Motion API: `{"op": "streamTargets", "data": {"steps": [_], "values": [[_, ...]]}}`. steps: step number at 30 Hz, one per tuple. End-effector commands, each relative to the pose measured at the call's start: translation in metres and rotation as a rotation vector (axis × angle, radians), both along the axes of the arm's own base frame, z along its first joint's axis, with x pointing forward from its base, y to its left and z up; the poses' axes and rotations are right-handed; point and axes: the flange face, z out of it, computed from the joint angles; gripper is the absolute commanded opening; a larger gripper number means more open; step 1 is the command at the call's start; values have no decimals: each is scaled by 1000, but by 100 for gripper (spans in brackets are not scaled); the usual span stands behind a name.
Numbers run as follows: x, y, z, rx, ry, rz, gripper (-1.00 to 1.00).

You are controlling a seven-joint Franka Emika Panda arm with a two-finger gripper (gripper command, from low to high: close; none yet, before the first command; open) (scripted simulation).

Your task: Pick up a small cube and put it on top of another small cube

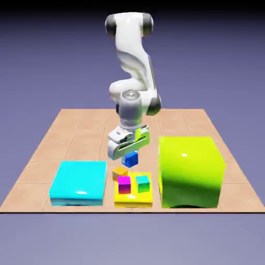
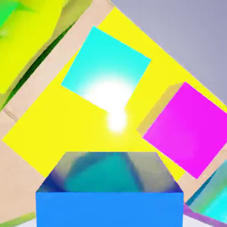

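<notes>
Small cube, dark blue [image 1: 130, 159]; gripped between the closed fingers of the end effector [image 1: 129, 157], directly beneath the hand; held above the table [image 1: 39, 148]; cyan-topped cube [image 1: 143, 184], likely destination, lay ahead on the yellow slab [image 1: 133, 203], beside the magenta cube [image 1: 124, 185].

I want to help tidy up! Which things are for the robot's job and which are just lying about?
For the job:
- gripper
- small blue cube, held
- small turquoise cube, probably the base

Just lying about:
- small magenta cube, small orange cube, probably
- flat yellow block
- flat cyan block
- big yellow-green block
</notes>
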Motion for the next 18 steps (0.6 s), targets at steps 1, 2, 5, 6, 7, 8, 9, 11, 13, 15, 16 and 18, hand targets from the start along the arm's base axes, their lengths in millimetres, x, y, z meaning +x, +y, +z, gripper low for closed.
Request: {"op": "streamTargets", "data": {"steps": [1, 2, 5, 6, 7, 8, 9, 11, 13, 15, 16, 18], "values": [[8, 2, 5, -8, 0, 50, -100], [14, 12, 8, -17, 3, 118, -100], [27, 67, 10, -48, 25, 369, -100], [27, 67, 10, -48, 25, 369, -100], [27, 67, 10, -48, 25, 369, -100], [27, 67, 10, -48, 25, 369, -100], [27, 67, 10, -48, 25, 369, -100], [27, 67, -5, -46, 25, 370, -100], [27, 65, -37, -46, 25, 371, -100], [25, 62, -59, -48, 25, 369, -100], [25, 62, -59, -48, 25, 369, 100], [26, 64, -44, -46, 25, 370, 100]]}}
